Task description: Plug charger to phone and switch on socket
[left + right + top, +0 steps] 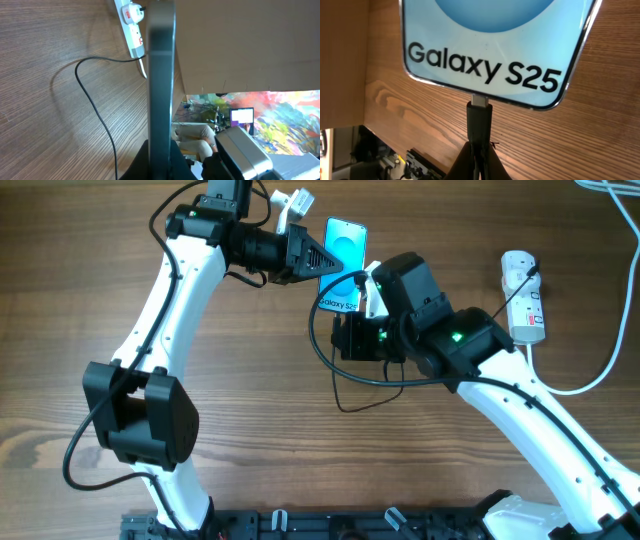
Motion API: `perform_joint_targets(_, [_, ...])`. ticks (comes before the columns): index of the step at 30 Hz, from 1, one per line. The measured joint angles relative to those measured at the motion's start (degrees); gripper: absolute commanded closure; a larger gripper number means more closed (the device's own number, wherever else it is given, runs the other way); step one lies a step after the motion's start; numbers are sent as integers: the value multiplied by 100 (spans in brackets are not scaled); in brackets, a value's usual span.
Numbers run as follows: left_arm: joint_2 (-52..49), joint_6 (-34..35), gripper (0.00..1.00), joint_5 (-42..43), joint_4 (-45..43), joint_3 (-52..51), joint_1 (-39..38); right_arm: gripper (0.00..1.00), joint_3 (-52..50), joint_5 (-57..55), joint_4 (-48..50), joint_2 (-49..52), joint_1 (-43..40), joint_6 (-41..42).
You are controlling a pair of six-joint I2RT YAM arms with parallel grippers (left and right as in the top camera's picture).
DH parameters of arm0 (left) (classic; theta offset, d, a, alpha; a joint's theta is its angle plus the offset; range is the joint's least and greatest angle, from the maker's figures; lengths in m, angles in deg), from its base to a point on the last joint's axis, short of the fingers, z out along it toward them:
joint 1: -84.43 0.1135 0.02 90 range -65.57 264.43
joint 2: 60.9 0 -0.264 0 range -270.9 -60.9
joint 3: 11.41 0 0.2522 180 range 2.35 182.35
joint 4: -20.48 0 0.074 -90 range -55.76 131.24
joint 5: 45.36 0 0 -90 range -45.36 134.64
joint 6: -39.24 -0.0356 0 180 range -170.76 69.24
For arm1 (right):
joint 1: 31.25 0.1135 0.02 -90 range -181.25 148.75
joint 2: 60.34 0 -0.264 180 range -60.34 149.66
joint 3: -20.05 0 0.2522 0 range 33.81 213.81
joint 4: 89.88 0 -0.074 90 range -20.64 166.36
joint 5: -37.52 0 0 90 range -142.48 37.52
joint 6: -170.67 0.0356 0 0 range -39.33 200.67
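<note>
Done so far: the charger's connector plug (479, 116) is lined up with the port in the bottom edge of the phone (490, 45) and meets it. A band of its silver tip shows, so I'd judge it started but not pushed fully home.
Left to do: seat the plug fully, then press the switch on the socket (523, 298). Neither arm is near it.
Left gripper (325, 258): clenched on the phone's side edge, steadying it near the far middle of the table (250, 430). The phone is held up clear of the wood.
Right gripper (479, 162): clamped on the black body of the plug just behind the tip, pointing it into the phone.
Phone's look: a slim rectangle with rounded corners. It has a bright cyan-blue screen and a white strip at the port end reading "Galaxy S25". From the left wrist it shows edge-on as a thin grey bar.
Charger cable (95, 110): thin and black, it loops loosely over the wood and runs off toward the socket.
Socket's look: a white power strip with red marks, well off to the right, with a thick white cord (600, 375) trailing away. Whether its switch is on, I can't tell.
</note>
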Motion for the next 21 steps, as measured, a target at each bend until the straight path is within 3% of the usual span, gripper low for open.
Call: perform_joint_targets(21, [0, -42, 96, -92, 15, 0, 0, 95, 0, 2, 17, 55, 0, 0])
